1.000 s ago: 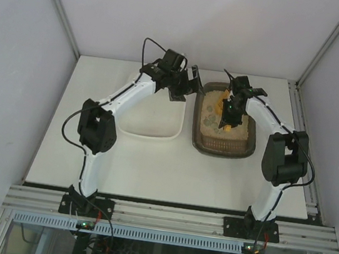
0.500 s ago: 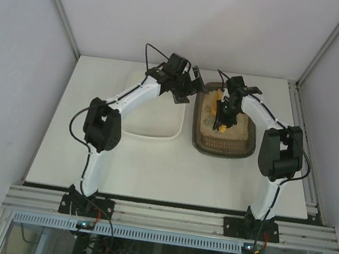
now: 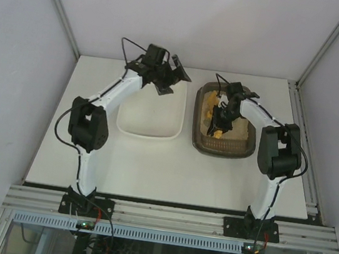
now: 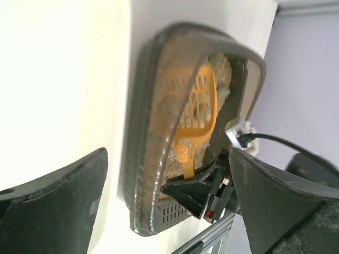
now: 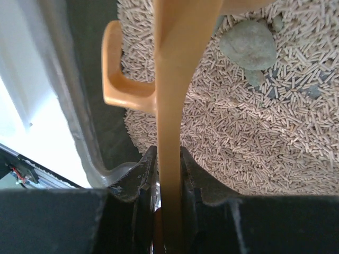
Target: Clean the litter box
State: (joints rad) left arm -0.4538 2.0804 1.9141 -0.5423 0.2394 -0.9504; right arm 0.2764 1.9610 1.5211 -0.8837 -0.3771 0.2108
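Observation:
The litter box is a dark brown tray of beige pellets, right of the table's centre. My right gripper is low inside it, shut on the handle of the yellow slotted scoop. In the right wrist view the gripper has both fingers pressed against that handle. A grey-green clump lies on the pellets beside the scoop. The left wrist view shows the scoop head resting in the box. My left gripper hangs open above the white tub's far end, holding nothing.
A white rounded tub stands just left of the litter box. Grey enclosure walls close in the table on the left, back and right. The aluminium rail with both arm bases runs along the near edge.
My left arm has swung left, away from the litter box rim and over the tub's far end. The right gripper has slid the scoop a little toward the box's left, near side.

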